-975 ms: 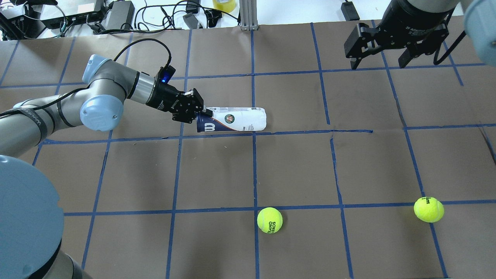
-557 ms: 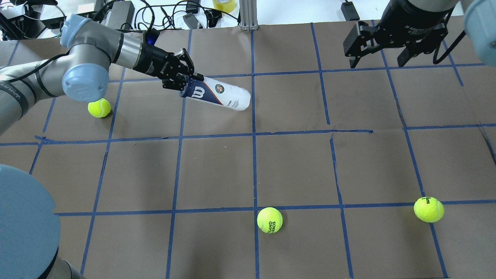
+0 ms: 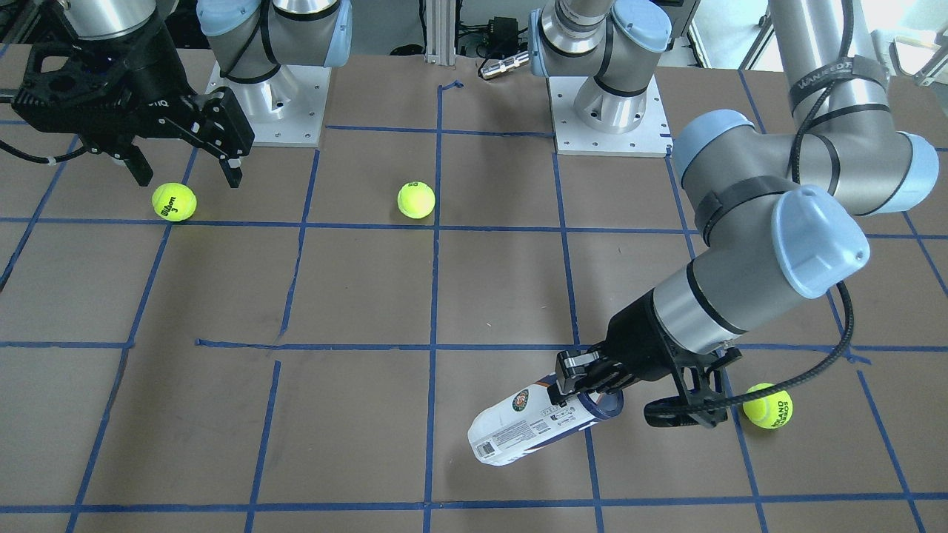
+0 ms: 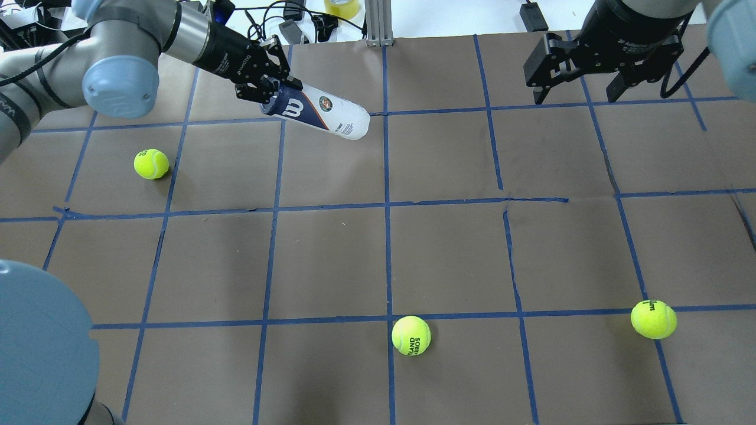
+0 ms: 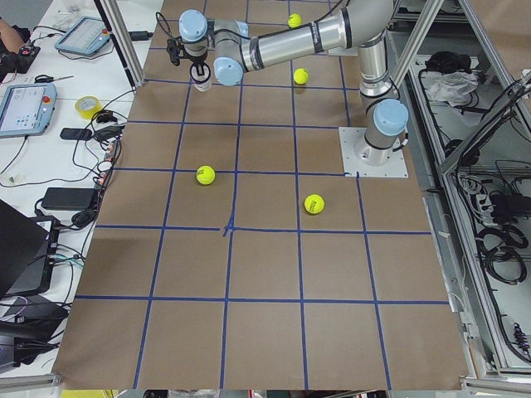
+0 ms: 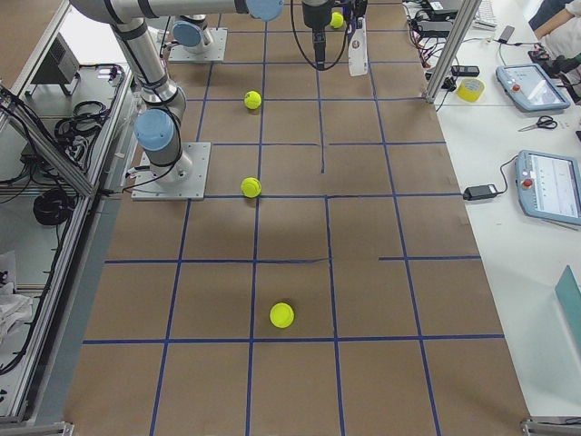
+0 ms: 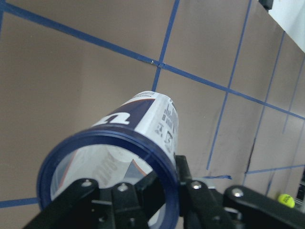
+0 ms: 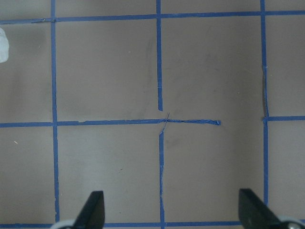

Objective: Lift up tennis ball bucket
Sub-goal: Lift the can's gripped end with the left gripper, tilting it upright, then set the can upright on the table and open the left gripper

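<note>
The tennis ball bucket (image 4: 331, 114) is a slim clear can with a white and navy label and a navy rim. My left gripper (image 4: 276, 90) is shut on its rim end and holds it tilted above the table, with the free end drooping. The front view shows the bucket (image 3: 527, 424) hanging from the left gripper (image 3: 586, 386). The left wrist view looks down the open navy rim of the bucket (image 7: 143, 125), with one finger inside the rim and one outside. My right gripper (image 4: 576, 97) is open and empty, high at the far right, and it also shows in the front view (image 3: 189, 176).
Four loose yellow-green tennis balls lie on the brown gridded table: one below the left arm (image 4: 151, 163), one at near left, one at near centre (image 4: 411, 335), one at near right (image 4: 653, 319). Cables and power bricks (image 4: 177, 20) crowd the far edge.
My left gripper has raised the bucket off the table and carried it toward the far left. The ball under the arm has come into view. The right arm has not moved.
</note>
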Robot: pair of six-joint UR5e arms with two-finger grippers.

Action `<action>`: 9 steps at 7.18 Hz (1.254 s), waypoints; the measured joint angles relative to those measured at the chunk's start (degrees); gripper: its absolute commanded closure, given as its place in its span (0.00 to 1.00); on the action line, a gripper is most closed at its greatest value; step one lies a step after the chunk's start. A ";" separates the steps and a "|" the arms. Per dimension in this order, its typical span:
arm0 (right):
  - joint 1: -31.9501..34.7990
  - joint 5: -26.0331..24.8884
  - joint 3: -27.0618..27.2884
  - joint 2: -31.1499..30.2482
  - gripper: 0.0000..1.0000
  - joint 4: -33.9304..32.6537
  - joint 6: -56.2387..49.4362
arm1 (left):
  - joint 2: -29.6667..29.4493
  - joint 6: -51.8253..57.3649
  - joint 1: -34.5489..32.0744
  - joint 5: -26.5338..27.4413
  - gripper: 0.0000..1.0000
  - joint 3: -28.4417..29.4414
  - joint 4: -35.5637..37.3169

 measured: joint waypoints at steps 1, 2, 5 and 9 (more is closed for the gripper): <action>0.00 0.08 0.00 0.00 0.00 0.06 -0.02 | -0.31 2.47 -2.37 6.73 1.00 2.06 -2.74; 0.00 0.11 0.03 -0.01 0.00 0.12 -0.08 | -0.73 5.42 -4.21 12.31 1.00 3.69 -6.21; 0.00 0.12 0.12 -0.09 0.00 0.26 -0.17 | -3.00 10.83 -8.24 22.89 1.00 6.54 -12.35; 0.04 0.09 0.28 -0.15 0.00 0.51 -0.18 | -4.11 11.39 -10.31 24.22 0.12 6.73 -12.96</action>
